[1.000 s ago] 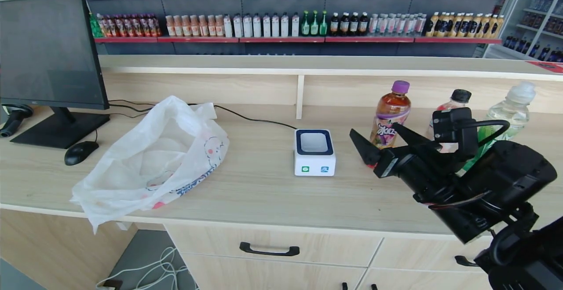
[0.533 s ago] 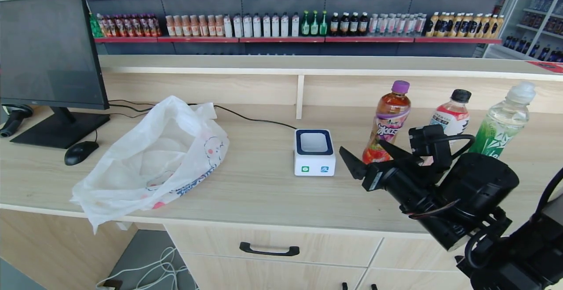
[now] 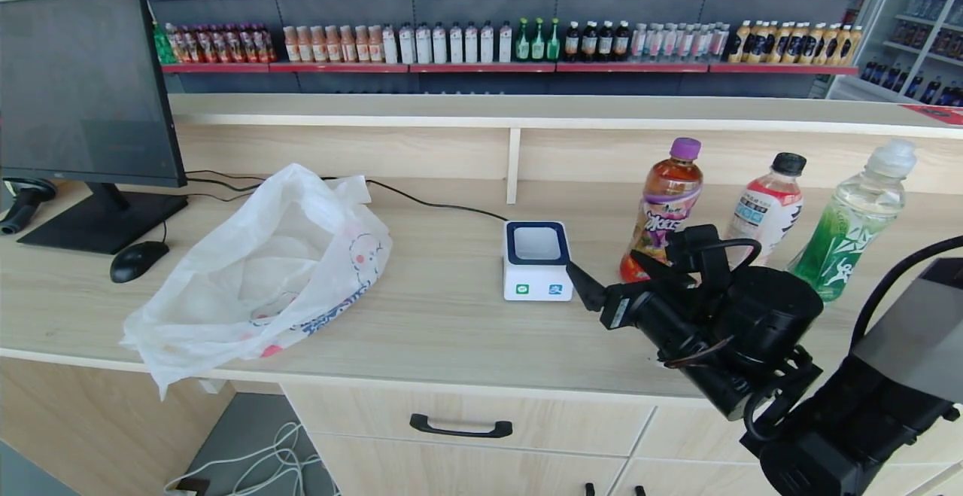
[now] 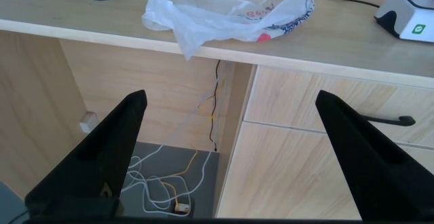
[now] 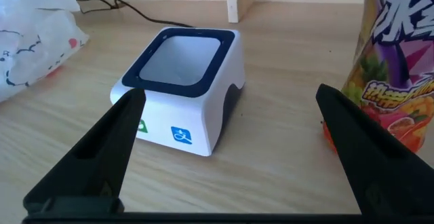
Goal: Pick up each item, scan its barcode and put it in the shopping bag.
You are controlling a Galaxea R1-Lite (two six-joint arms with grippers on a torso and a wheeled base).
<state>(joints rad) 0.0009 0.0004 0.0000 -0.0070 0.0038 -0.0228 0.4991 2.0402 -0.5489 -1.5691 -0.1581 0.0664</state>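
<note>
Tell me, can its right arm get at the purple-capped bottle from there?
Probably yes. The right end effector is open, close beside the purple-capped bottle, and nothing stands between them; it points toward the scanner, so it must swing over.

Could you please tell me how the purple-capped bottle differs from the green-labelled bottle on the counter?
The purple-capped bottle holds an orange-brown drink; the green-labelled bottle holds clear liquid. The purple-capped bottle's cap is purple, the green-labelled bottle's whitish. The purple-capped bottle stands nearest the scanner, the green-labelled bottle at the row's far end. Both stand upright and capped on the counter.
</note>
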